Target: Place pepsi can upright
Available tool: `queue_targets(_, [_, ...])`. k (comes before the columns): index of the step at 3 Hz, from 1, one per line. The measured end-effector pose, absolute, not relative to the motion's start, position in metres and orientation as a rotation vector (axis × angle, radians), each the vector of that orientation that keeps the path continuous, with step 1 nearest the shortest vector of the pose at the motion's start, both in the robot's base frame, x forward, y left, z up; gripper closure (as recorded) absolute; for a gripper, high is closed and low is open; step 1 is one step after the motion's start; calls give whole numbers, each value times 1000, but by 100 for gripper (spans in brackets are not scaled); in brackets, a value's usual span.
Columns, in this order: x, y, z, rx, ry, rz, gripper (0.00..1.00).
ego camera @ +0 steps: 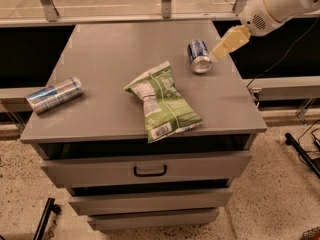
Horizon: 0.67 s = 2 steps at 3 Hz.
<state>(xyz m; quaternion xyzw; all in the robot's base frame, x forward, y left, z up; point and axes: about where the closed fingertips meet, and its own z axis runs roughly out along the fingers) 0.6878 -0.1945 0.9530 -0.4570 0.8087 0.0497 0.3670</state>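
Note:
The pepsi can (199, 56) is short and dark blue with white markings. It lies on its side on the grey cabinet top (110, 49), toward the back right, with its silver top facing the front. My gripper (226, 43) comes in from the upper right on a white arm (280, 4). Its yellowish fingers hang just right of the can, well above the top surface, and hold nothing.
A green chip bag (162, 101) lies in the middle of the top. A slimmer silver and light-blue can (54, 94) lies on its side at the left edge. Drawers are below, with a black handle (150, 171). A metal rail runs along the back.

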Motion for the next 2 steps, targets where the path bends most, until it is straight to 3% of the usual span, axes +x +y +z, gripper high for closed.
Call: queue_targets(2, [715,-192,926,-988,2181,195,0])
